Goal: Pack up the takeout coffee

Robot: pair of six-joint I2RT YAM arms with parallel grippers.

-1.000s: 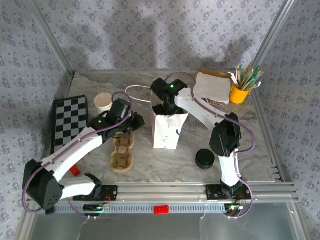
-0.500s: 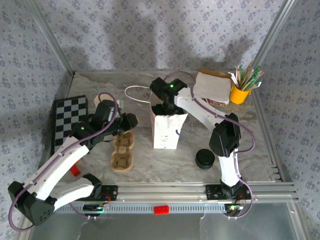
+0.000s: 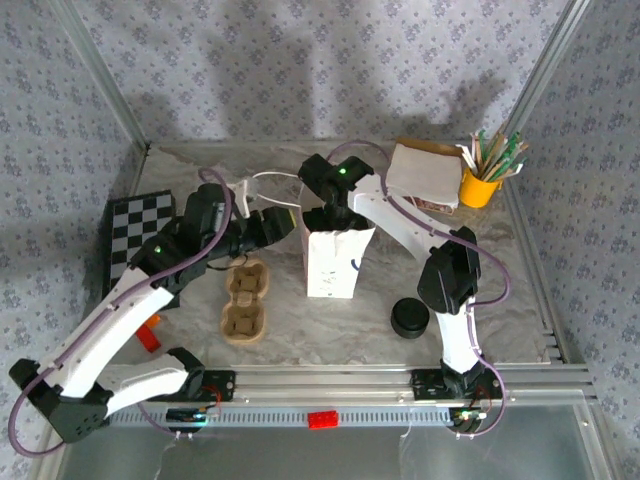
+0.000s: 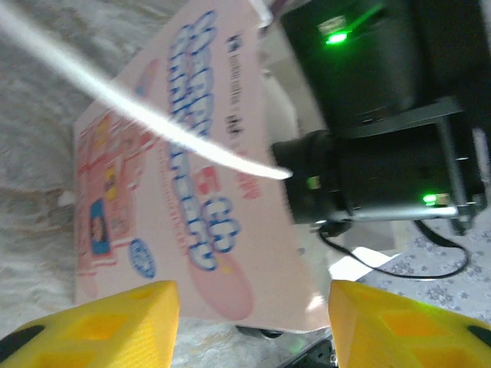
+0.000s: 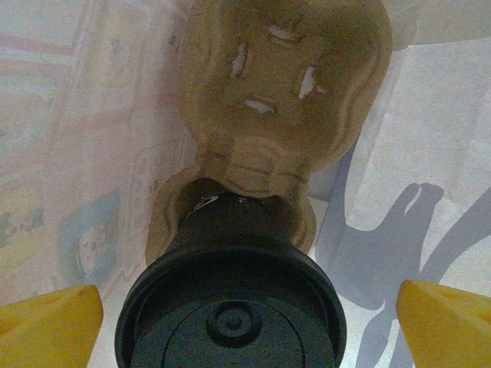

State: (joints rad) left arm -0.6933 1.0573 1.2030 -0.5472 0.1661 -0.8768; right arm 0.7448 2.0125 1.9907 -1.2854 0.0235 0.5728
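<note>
**Risks.**
- The right claw [image 5: 245,326] hangs inside the bag [image 3: 330,268], fingers spread wide and holding nothing. Lifting out off-centre could catch the paper mouth and topple the bag with its contents.
- The handle [image 4: 153,123] loops near the left claw [image 4: 253,310]. A careless pass could snag it and drag the bag over.
- Whether the lid [image 5: 230,310] is pressed fully home cannot be judged, so any tip may mean a spill.

**Task item.** The cup [image 5: 230,230], lidded, sits in a carrier [image 5: 284,100] at the bag's bottom, directly below the right claw.

**Pose.**
- The right arm arches from the near right over the bag top, wrist pointing down.
- The left arm reaches from the near left across the table [image 3: 300,330]. Its claw is half spread, empty and aimed at the bag's left face.
</note>
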